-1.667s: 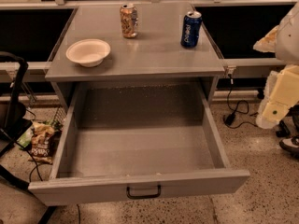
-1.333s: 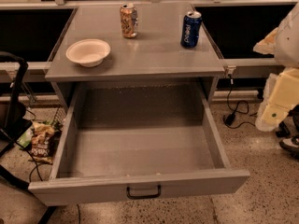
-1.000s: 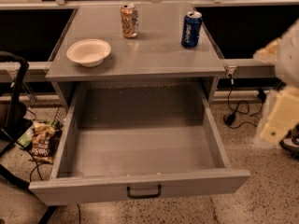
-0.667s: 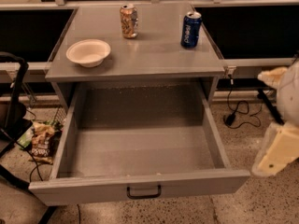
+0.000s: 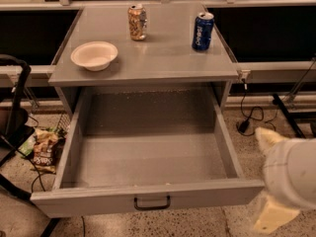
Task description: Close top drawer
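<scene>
The top drawer (image 5: 148, 201) is a wide, deep grey metal drawer. It stands pulled far out of the cabinet and is empty inside. Its flat front faces me with a small black bar handle (image 5: 152, 202) at centre. My gripper (image 5: 274, 191), white and cream, is at the lower right of the view, just off the drawer's front right corner and beside the front. It is apart from the handle.
On the grey cabinet top (image 5: 163, 58) stand a white bowl (image 5: 94, 55), an orange can (image 5: 137, 21) and a blue can (image 5: 202, 30). A snack bag (image 5: 44, 149) and black cables lie on the floor at the left. A black chair frame (image 5: 12, 112) is at the far left.
My arm has come down from the right side, level with the cabinet top, to the drawer's front right corner. The drawer, bowl and cans have not moved.
</scene>
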